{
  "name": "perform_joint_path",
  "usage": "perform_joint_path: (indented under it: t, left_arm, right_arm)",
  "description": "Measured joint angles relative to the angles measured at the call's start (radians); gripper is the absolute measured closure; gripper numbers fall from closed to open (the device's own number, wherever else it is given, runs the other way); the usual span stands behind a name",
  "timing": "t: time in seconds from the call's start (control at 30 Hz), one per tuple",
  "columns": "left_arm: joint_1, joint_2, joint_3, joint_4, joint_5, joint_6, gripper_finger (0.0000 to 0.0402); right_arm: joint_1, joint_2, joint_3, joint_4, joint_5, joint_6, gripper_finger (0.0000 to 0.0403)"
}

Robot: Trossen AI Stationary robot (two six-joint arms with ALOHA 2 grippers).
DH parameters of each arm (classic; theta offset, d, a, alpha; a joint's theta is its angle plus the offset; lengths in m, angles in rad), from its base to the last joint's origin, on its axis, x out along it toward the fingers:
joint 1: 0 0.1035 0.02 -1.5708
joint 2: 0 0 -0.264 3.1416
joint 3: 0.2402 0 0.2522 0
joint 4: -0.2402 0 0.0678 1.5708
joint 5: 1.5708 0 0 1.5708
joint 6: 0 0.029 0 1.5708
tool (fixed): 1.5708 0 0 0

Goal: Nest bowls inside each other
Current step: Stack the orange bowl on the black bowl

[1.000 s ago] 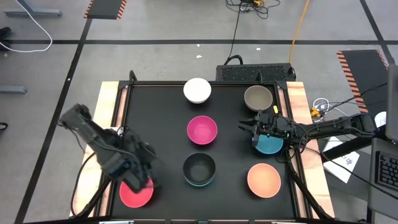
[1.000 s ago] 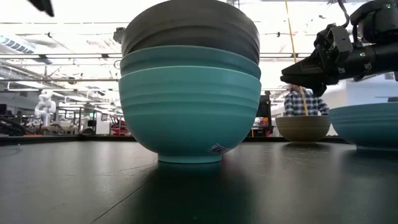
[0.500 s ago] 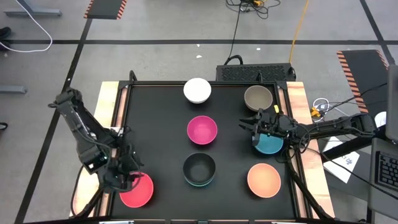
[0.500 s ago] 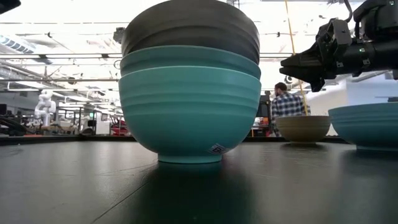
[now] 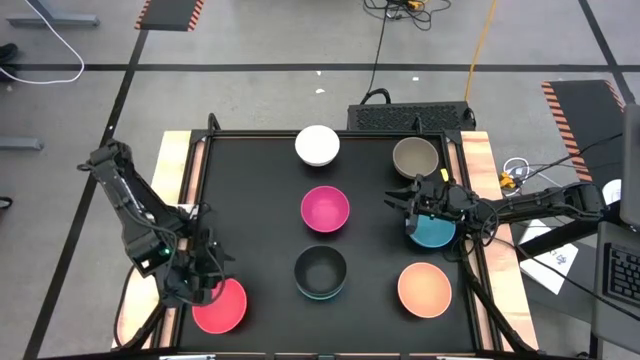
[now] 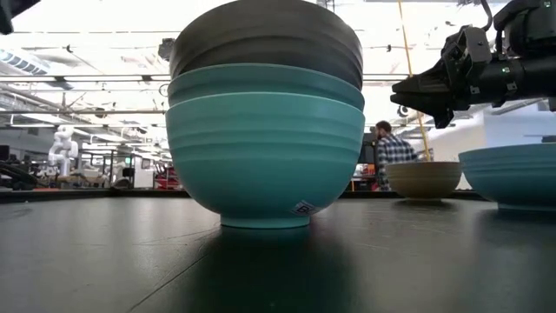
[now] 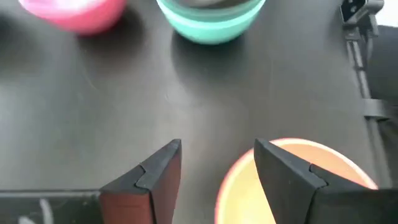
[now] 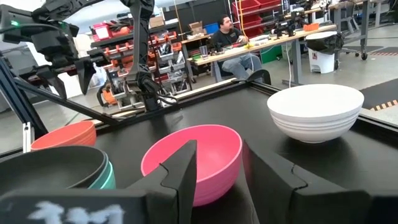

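The left claw (image 5: 197, 283) hangs over the near left corner of the black counter (image 5: 265, 200), its two dark fingers (image 7: 152, 171) spread apart with nothing between them, right at the outer edge of the red bowl (image 5: 220, 305), which sits just beneath and beside it. The right claw (image 5: 402, 203) is out on the far side, raised off the counter, fingers parted and empty, pointing toward the middle; it hovers at the rim of the blue bowl (image 5: 433, 230), which rests on the counter under that arm's wrist. Ahead of the right claw lies the magenta bowl (image 5: 325, 209), near the centre, and beyond that the white bowl (image 5: 317, 145) at the far edge. The grey-brown bowl (image 5: 415, 156) stands at the far right, just behind the right claw. Near the front edge, in the middle, there is a stack (image 6: 265, 113): a turquoise bowl at the bottom, another teal-coloured one in it, and a dark bowl on top. To the right of the stack, the peach-orange bowl (image 5: 424, 289) sits alone. Past the counter a person in a plaid shirt (image 6: 393, 149) is in the room.
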Motion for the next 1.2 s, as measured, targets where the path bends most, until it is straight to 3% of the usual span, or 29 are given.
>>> perform_joint_path:
  t: [0.1,0.47,0.93,1.2]
  left_arm:
    - [0.000,0.011,0.000,0.013,0.056,-0.109,0.0197]
    - [0.005,0.156,0.000,0.024,0.301,-0.263,0.0197]
    - [0.018,0.177,-0.002,-0.044,0.370,-0.285,0.0196]
    - [0.058,0.171,-0.125,0.048,0.455,-0.254,0.0196]
  right_arm:
    - [0.000,0.000,0.000,0.000,0.000,0.000,0.0281]
    - [0.000,0.000,0.000,-0.001,0.000,0.000,0.0281]
    - [0.001,0.000,0.000,-0.001,-0.001,0.000,0.0281]
    - [0.001,0.000,0.000,-0.001,-0.002,0.008,0.0281]
